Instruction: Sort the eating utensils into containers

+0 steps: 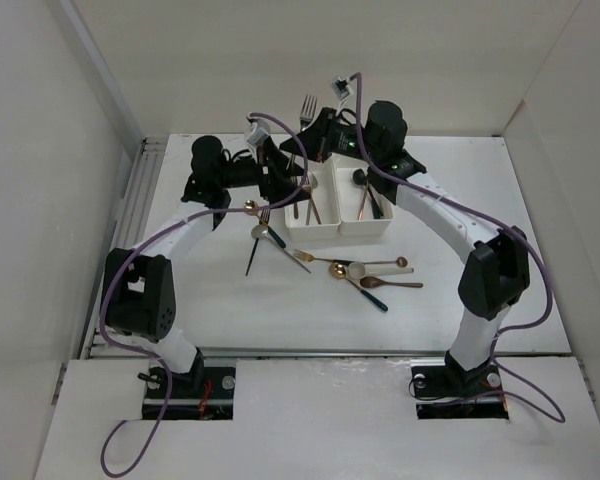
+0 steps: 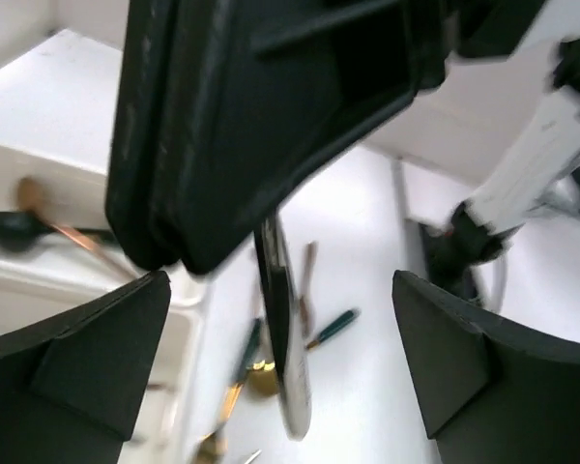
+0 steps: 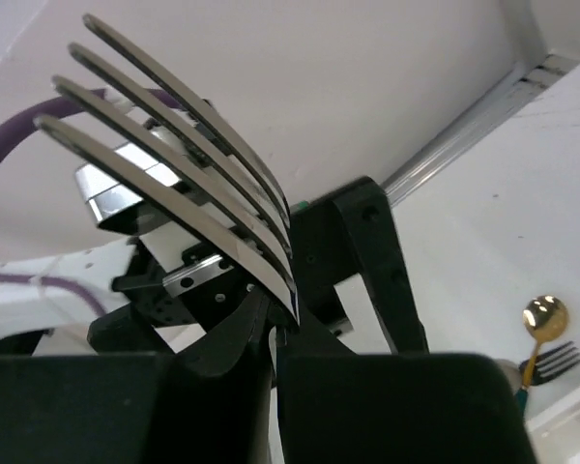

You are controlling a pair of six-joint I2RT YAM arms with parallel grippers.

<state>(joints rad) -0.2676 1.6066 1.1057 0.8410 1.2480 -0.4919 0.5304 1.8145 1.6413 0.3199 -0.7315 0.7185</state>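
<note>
My right gripper (image 1: 318, 135) hovers behind the two joined white bins (image 1: 337, 233), shut on a silver fork (image 1: 308, 106) held tines up. The tines fill the right wrist view (image 3: 174, 164), clamped at the closed jaws (image 3: 275, 333). My left gripper (image 1: 283, 178) is open just below it, at the left bin's far corner. In the left wrist view the fork's handle (image 2: 282, 348) hangs between my wide-open fingers (image 2: 97, 358), touching neither. The left bin holds copper utensils (image 1: 311, 200); the right bin holds a black spoon (image 1: 361, 180).
Loose utensils lie in front of the bins: a gold spoon (image 1: 250, 208), a black-handled fork (image 1: 259, 243), a gold fork (image 1: 300, 258), spoons (image 1: 372, 268) and a teal-handled piece (image 1: 373, 296). White walls enclose the table on three sides.
</note>
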